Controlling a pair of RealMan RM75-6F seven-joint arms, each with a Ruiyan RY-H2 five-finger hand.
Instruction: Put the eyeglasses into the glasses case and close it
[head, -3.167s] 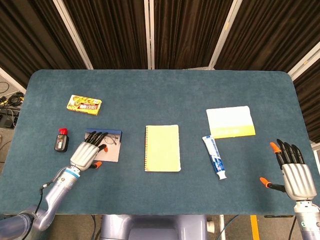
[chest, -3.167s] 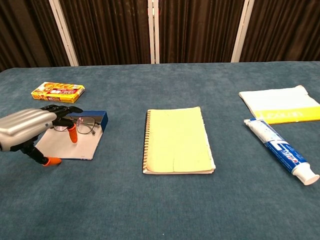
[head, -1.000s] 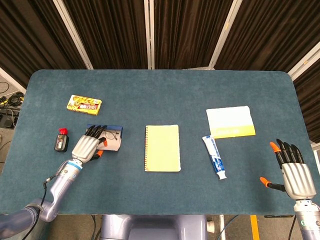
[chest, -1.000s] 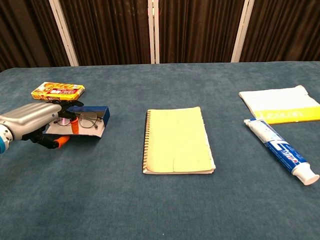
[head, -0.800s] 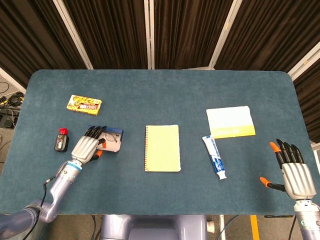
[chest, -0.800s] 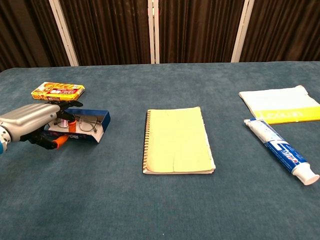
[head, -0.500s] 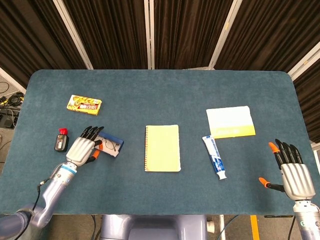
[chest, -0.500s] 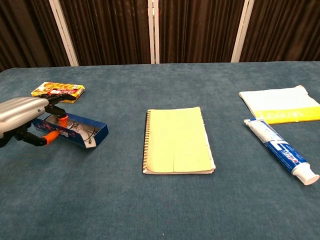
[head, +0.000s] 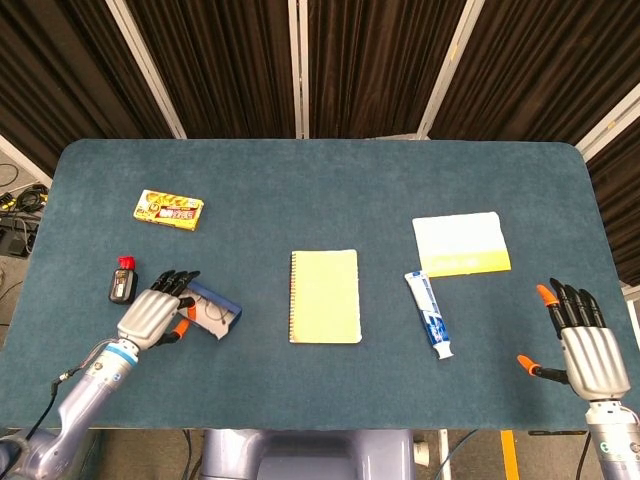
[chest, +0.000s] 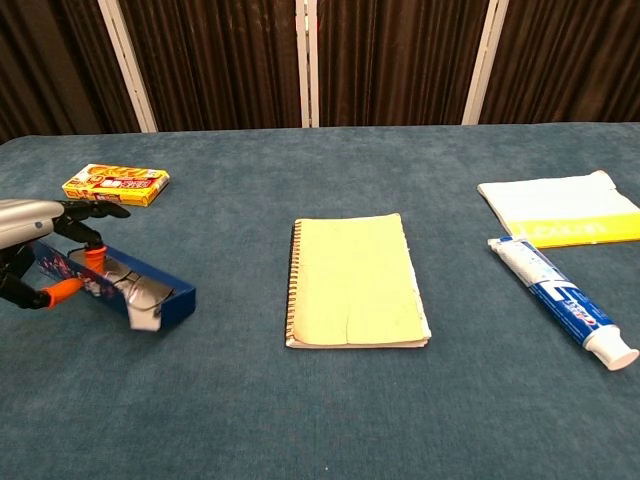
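The eyeglasses (chest: 125, 285) lie inside the blue glasses case (chest: 150, 297), their frame showing faintly against the pale lining. The case rests on the tabletop (head: 330, 190) well to the left of the yellow spiral notebook (head: 325, 296), which serves as the landmark for this report. Its lid appears partly folded over but not seated; a wide gap remains and can be seen in both views.

The left hand (head: 150, 315) is at the far end of the case from the notebook, fingers (chest: 92, 210) curled over the case top and thumb below, so it grips the case end. The right hand (head: 588, 345) hangs well to the right of the notebook, past the toothpaste tube (head: 429, 314), fingers spread and holding nothing.

Assessment: insertion of the eyeglasses appears complete. Closure is, in my judgement, outstanding; the lid needs pressing flat until it shuts, and the hand then withdrawn.

Other items noted: a yellow snack box (head: 169, 209) behind and left of the notebook, a small dark bottle with a red cap (head: 122, 281) beyond the left hand, and a white and yellow folded cloth (head: 460, 243) to the notebook's right.
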